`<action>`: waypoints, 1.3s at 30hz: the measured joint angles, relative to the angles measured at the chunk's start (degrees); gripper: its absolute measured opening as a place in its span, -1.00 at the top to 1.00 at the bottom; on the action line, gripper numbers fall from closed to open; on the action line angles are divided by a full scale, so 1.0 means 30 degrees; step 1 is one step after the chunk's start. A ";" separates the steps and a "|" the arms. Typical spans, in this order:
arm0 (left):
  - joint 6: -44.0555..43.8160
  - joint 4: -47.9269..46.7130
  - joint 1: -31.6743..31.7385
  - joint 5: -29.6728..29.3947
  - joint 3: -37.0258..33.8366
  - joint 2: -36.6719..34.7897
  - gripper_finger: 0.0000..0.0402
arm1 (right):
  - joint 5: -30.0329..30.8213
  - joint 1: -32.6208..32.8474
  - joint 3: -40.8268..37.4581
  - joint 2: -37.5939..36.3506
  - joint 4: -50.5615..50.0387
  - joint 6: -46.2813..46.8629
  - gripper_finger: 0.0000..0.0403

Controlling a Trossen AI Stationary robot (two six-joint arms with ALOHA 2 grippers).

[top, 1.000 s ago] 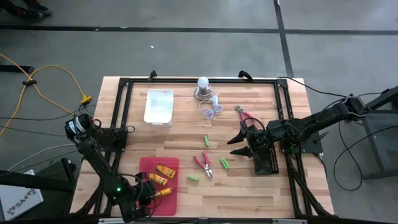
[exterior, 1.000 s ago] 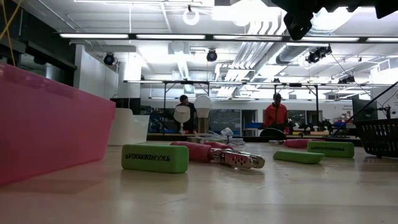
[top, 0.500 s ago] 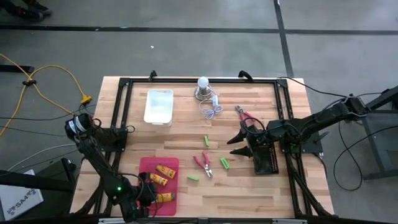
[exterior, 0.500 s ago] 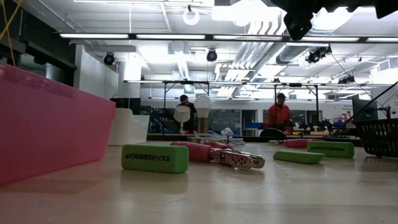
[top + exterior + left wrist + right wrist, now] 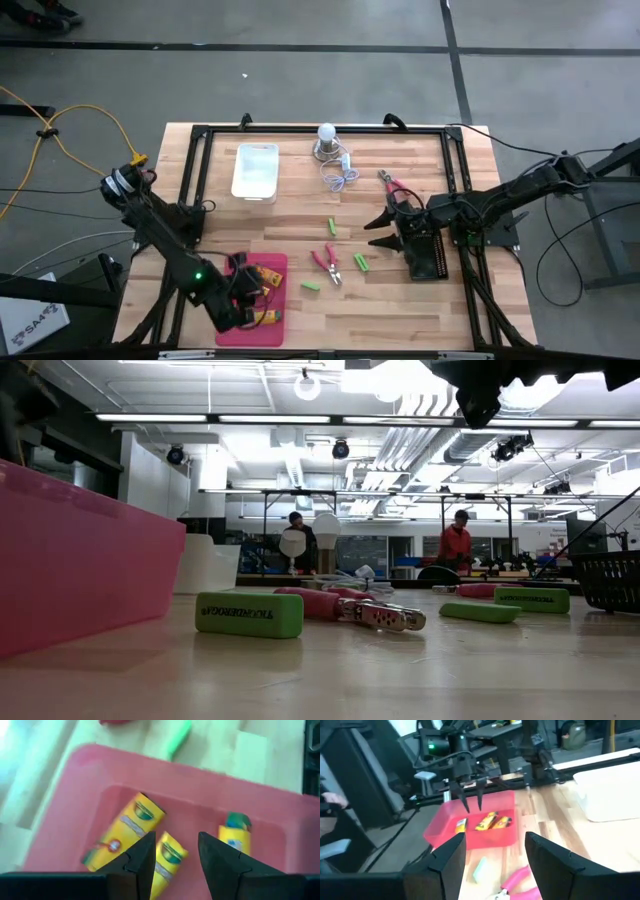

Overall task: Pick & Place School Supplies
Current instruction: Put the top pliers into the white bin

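Left gripper (image 5: 175, 865) has lifted off shallow pink plastic bin (image 5: 60, 820), empty, jaws parted; green eraser stick (image 5: 312, 286) lies right of it — right gripper (image 5: 377, 233) open, waiting.

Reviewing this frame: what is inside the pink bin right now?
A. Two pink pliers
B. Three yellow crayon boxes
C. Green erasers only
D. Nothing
B. Three yellow crayon boxes lie in the pink bin under the open left end effector, while the pliers and green erasers sit out on the table.
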 joint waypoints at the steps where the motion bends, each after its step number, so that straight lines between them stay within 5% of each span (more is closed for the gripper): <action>1: 0.0249 -0.0066 0.0279 0.0001 0.0000 -0.0112 0.29 | 0.0400 0.0000 0.0000 -0.0013 -0.0084 -0.0007 0.04; 8: 0.2501 -0.0050 0.2140 -0.0186 0.0000 -0.1363 0.29 | 0.1553 -0.0067 0.0000 -0.0014 -0.1123 -0.0053 0.04; 14: 0.4367 0.0071 0.3981 -0.2408 0.0000 -0.2439 0.29 | 0.1544 -0.0711 0.0000 -0.0014 -0.2052 -0.0517 0.04; 25: 0.7005 0.0793 0.8177 -0.2283 0.0000 -0.2584 0.29 | 0.1440 -0.3241 0.0000 -0.0014 -0.4253 -0.0527 0.04; 39: 0.7492 0.2504 0.9643 -0.2236 0.0000 -0.2570 0.29 | -0.0463 -0.4212 0.0000 -0.0014 -0.6766 -0.0444 0.04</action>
